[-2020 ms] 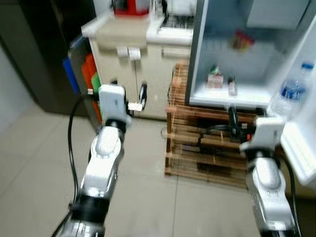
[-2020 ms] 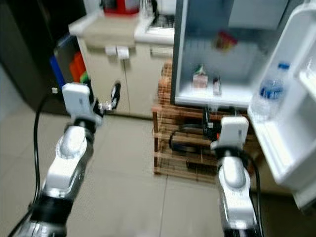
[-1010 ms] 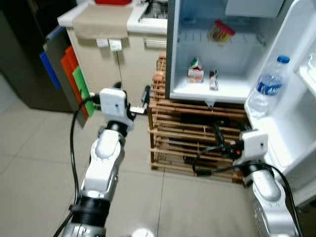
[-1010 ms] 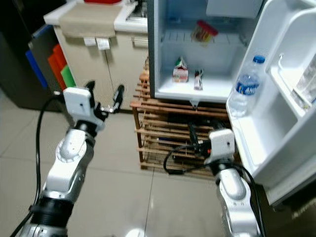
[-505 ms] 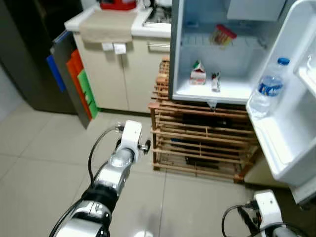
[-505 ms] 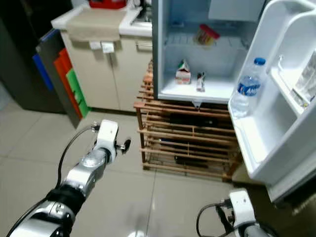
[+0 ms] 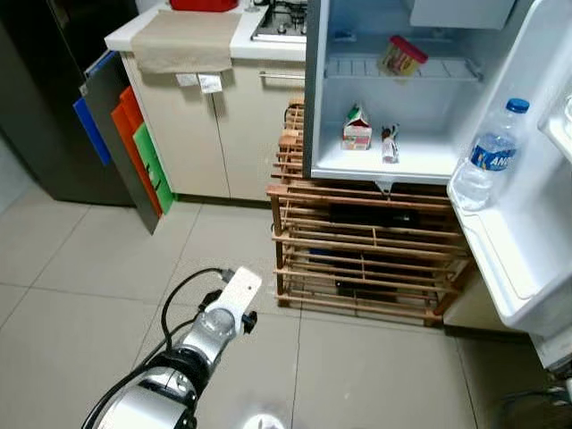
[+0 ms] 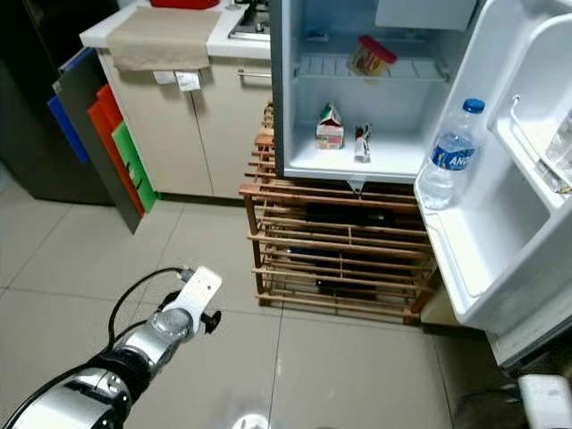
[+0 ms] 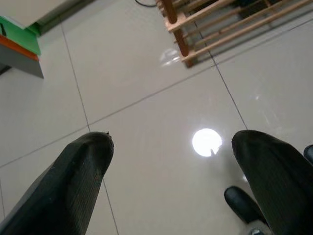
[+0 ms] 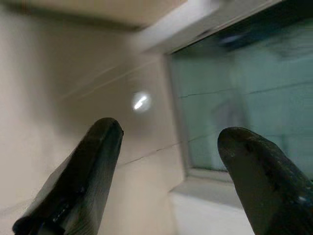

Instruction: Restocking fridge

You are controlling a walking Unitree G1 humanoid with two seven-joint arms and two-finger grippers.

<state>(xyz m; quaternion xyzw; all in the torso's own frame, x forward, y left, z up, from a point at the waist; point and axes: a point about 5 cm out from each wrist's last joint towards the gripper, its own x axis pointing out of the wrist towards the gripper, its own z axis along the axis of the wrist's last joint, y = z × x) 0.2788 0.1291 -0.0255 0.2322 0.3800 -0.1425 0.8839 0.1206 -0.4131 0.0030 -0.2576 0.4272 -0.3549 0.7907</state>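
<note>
1. The right gripper (image 10: 171, 161) is spread wide with nothing between its fingers; beyond it a blurred, dim surface with a greenish panel (hard to identify).
2. The left gripper (image 9: 171, 161) hangs low, fingers wide apart and holding nothing, over pale floor tiles (image 9: 146, 73) beside the corner of the wooden crate (image 7: 366, 255).
3. The fridge (image 7: 402, 98) stands open on the crate; a small carton (image 7: 357, 130) sits on its shelf, a snack packet (image 7: 399, 55) higher up.
4. A water bottle (image 7: 487, 159) stands in the door shelf (image 7: 514, 268).
5. Open floor lies before the crate and the cabinet (image 7: 210, 134).
</note>
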